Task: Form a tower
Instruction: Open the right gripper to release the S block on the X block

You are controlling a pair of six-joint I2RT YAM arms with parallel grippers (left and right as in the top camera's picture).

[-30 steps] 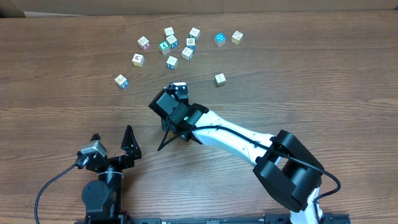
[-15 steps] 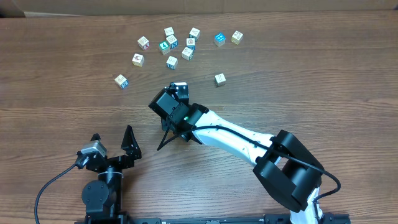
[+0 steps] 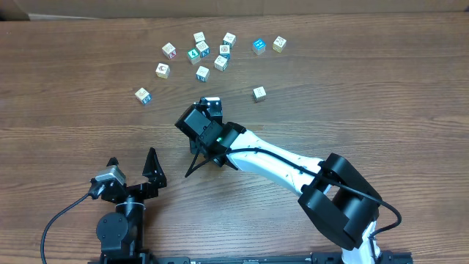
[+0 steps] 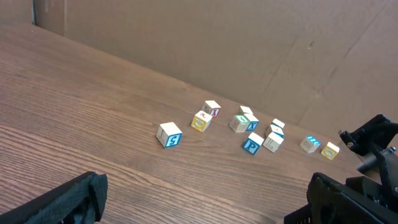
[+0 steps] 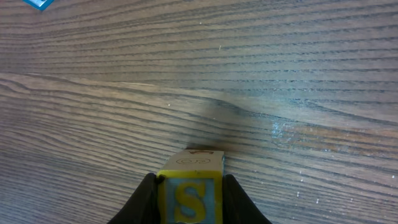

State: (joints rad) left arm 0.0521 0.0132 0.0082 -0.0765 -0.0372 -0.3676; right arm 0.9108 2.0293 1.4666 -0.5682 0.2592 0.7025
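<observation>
One tower [image 3: 212,102] in middle of tabletop [image 3: 366,88], its top block [image 5: 189,193] clenched by right tool [image 3: 208,110], probably to settle it straight before letting go. Released, left tool [image 3: 132,158] parked near front edge, out of way. Beyond, loose blocks [image 3: 203,72] scattered.

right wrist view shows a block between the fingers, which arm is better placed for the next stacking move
Right. The right gripper is shut on the S block, close to the loose cubes. The left gripper is open, empty and farther back from them.
</observation>
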